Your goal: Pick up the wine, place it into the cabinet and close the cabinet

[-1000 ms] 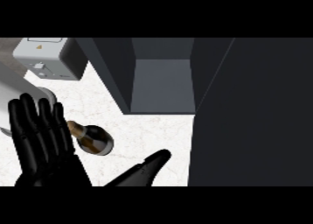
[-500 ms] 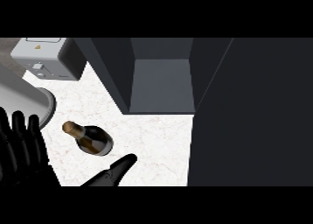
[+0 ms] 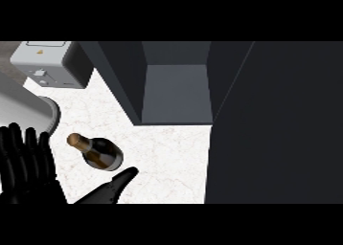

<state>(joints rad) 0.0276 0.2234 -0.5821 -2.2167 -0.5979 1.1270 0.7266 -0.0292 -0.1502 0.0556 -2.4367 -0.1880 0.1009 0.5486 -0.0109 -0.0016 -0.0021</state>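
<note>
Left hand's thumb, black, comes in at the lower edge just below the bottle, pointing up-right, holding nothing. Its tip sits just beside the bottle's base; contact can't be told. Left hand point(image 3: 24, 165), black, shows to the left of the bottle near the lower-left edge, palm flat, fingers straight and spread upward, holding nothing, the fingers apart from the bottle.

Dark glass wine bottle with tan cork-coloured top point(image 3: 97, 151) stands on the white marbled counter top point(image 3: 167, 158), seen from above, neck leaning toward the upper left in view. It is outside the cabinet, below and left of the cabinet's opening, not in the hand.

Dark grey cabinet point(image 3: 174, 91) is up and right of the bottle, standing open; a lighter grey inner floor shows between its dark side walls. Large dark grey panel point(image 3: 280, 124), likely the cabinet's door, fills the space right of the bottle from the top of the scene down to the lower edge.

Grey curved rim of a white cylindrical container point(image 3: 52, 115) lies up-left of the bottle, just above the left hand's fingertips. Light grey boxy toaster point(image 3: 43, 60) sits further up-left of the bottle, beside the cabinet's left wall, well apart from the bottle.
</note>
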